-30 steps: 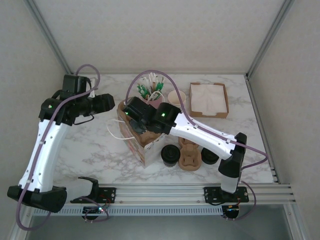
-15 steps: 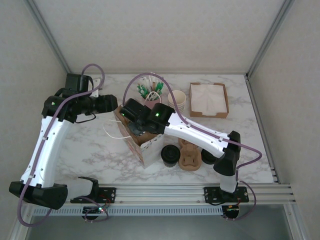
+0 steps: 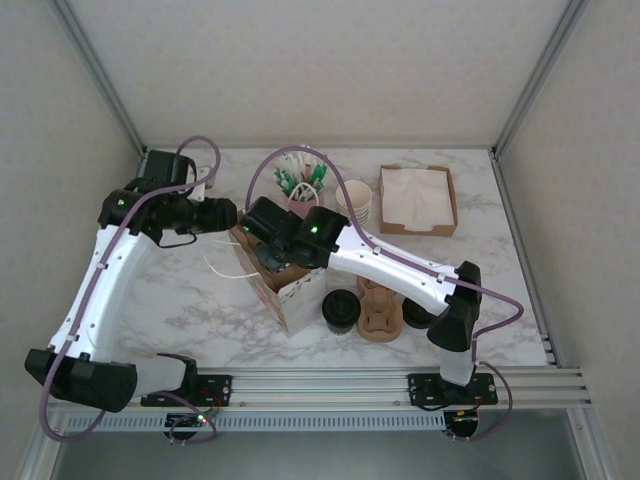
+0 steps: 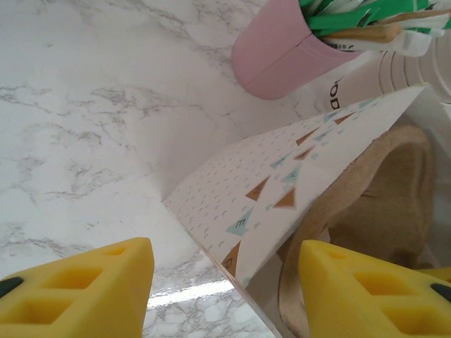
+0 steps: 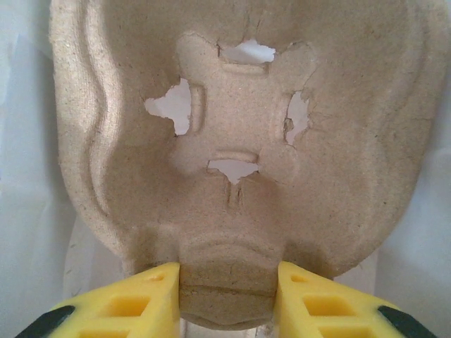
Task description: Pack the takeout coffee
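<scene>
The right tool (image 5: 227, 283), half hidden in the bag (image 3: 296, 300), is clamped on a pulp carrier (image 5: 232, 134), the spread left tool (image 4: 222, 255) is brought nearer, and the takeout coffee (image 3: 340, 308) is left on the desk (image 3: 190, 300).

In the top view, the right arm's wrist (image 3: 300, 235) covers the mouth of the paper bag (image 3: 290, 300), and the forearm (image 3: 400, 268) hides part of one takeout coffee (image 3: 416, 316). In the left wrist view, the pink cup (image 4: 278, 53) is cut by the top edge, the cream cups (image 4: 409, 70) by the right edge, and the bag wall hides part of the pulp carrier (image 4: 380, 190). In the right wrist view, the carrier's top leaves the frame and the right gripper's (image 5: 227, 282) fingers (image 5: 134, 306) are cut by the bottom edge.
</scene>
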Motion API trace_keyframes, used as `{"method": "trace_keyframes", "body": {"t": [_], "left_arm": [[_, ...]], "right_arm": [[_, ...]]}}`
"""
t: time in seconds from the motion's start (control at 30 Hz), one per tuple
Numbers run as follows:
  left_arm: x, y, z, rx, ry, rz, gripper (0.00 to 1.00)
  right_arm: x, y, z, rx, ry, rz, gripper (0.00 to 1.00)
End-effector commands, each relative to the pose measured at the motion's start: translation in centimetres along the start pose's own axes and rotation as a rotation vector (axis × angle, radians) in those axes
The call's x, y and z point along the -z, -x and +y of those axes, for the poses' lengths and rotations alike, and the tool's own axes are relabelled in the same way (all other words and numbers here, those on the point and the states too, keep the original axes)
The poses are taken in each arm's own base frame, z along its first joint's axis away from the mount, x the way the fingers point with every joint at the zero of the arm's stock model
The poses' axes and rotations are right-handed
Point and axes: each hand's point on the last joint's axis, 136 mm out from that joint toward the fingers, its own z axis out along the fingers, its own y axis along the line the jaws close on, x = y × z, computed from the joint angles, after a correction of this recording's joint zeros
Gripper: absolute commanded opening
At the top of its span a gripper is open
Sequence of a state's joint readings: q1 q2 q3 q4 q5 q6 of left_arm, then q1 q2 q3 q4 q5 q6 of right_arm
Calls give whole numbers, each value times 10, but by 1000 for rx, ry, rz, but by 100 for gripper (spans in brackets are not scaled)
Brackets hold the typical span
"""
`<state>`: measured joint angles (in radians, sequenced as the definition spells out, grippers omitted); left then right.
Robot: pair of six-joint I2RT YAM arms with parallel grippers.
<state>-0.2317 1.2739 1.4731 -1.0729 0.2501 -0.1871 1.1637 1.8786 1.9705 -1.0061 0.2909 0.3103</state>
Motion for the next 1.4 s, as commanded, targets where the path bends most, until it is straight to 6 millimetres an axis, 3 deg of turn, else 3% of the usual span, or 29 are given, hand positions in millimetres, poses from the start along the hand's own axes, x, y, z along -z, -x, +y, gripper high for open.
{"method": "trace_keyframes", "body": {"t": [0.0,0.4,0.77,1.2,1.37], "left_arm": [[-4,2,5,-1,14,-3,54],[-7,6,20,36,93,-28,53],[-2,17,20,89,87,-92,56],[-14,18,26,150,102,-107,60],[-10,21,16,172,48,-122,61]], "right_arm": [[8,2,-5,-16,2,-12,34],[6,-1,-7,-13,-7,-3,34],[4,-5,-7,-5,-12,15,34],[5,-9,-3,8,17,25,34],[3,-9,-4,10,6,31,34]]}}
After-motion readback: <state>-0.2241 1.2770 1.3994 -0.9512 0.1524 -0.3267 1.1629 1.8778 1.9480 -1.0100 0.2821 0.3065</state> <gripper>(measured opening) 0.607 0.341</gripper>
